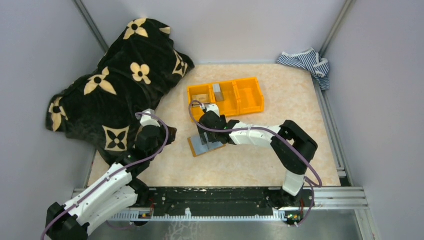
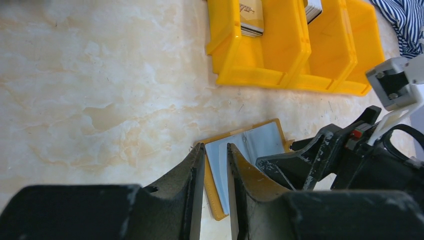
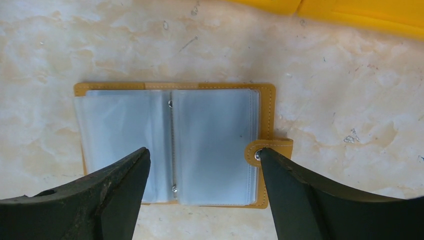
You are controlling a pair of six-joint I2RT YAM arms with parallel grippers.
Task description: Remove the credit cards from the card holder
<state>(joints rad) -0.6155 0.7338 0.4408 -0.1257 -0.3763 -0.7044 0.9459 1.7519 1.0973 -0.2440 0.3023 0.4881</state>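
1. Two narrow fingers on my left gripper (image 2: pixel 215 148) hold nothing; swinging in, they could clip the right arm (image 1: pixel 260 136).
2. The card holder (image 3: pixel 172 125) lies open on the table (image 1: pixel 280 150); my right gripper (image 3: pixel 202 151), spread wide above it, might pinch the sleeves (image 3: pixel 215 145) and lift everything.
3. Beyond, the orange bin (image 1: pixel 247 93) could get nudged.

Card holder (image 3: pixel 210 145) is orange-tan, grey-blue inside; blanket (image 1: pixel 115 85) black with cream flowers.
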